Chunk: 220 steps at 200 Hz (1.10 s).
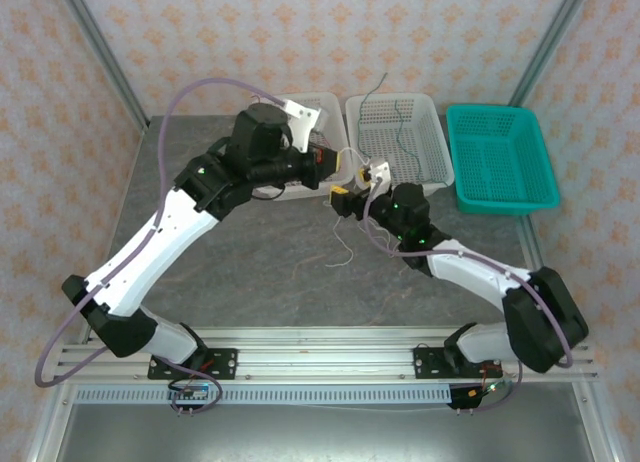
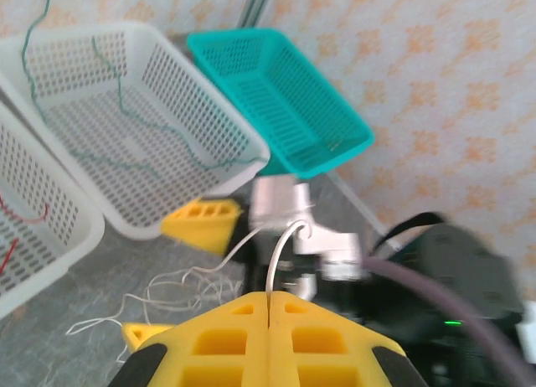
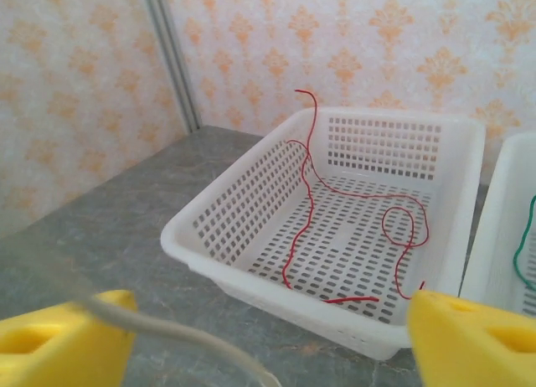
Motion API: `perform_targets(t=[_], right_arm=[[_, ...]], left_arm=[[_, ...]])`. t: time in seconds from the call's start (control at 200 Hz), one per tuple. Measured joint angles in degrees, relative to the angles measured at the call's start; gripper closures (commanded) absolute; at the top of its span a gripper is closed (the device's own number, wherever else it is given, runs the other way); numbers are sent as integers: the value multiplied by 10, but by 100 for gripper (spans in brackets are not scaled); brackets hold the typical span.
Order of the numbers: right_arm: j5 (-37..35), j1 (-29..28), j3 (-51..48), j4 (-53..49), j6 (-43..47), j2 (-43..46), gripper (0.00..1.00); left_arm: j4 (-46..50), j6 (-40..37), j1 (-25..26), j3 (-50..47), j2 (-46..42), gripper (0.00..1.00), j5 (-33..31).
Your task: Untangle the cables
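Seen from above, the left white basket [image 3: 251, 194] sits at about 11 o'clock on the counter [image 1: 260, 262], and the red cable [image 3: 311, 198] lies looped inside it, one end rising over the far rim. Just beside that basket, the left pincer [image 2: 268, 307] has its yellow fingers pressed fully together, pinching the whitish-grey cable [image 2: 274, 261]. The cable arcs up from the seam between them, and its slack lies in loose curls on the counter. At roughly 5 o'clock from it, the right pincer [image 3: 270, 307] is spread wide and grips nothing. The pale strand crosses in front of its left finger, though contact cannot be judged. At its 1 o'clock, the middle white basket [image 1: 440, 152] holds the green cable [image 2: 117, 102]. The teal basket [image 1: 497, 110] stands at 2 o'clock.
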<state>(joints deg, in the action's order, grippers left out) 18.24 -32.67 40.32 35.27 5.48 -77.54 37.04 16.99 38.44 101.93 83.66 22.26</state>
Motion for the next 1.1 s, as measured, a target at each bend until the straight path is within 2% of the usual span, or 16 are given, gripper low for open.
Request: perform_targets(t=[0.085,0.25,0.365,0.47,0.605,0.696,0.811,0.961,1.016,1.101], right_arm=[[-19,0,10,13,9,-38,45],[-56,3,4,21,4,-100,45],[-63,3,-38,33,-13,-116,45],[-63,3,-74,35,-33,-117,40],[-57,3,-115,52,-54,-111,24],[-38,3,-148,43,-65,-69,9],[-3,2,-156,8,-51,37,0],[49,2,-134,-12,-34,183,1],[68,2,-104,-17,-33,193,6],[105,-1,-34,-14,-36,162,14]], left_arm=[[0,-3,-6,42,-2,100,0],[-4,-4,-35,72,-33,100,-17],[-5,-4,-56,87,-59,100,-37],[-12,-4,-72,99,-80,100,-57],[-22,-4,-90,99,-97,100,-70],[-27,-3,-94,97,-98,100,-74],[-28,-2,-97,92,-88,100,-75],[-29,7,-101,78,-73,100,-69],[-30,11,-101,69,-70,100,-63],[-30,16,-101,58,-66,100,-55]])
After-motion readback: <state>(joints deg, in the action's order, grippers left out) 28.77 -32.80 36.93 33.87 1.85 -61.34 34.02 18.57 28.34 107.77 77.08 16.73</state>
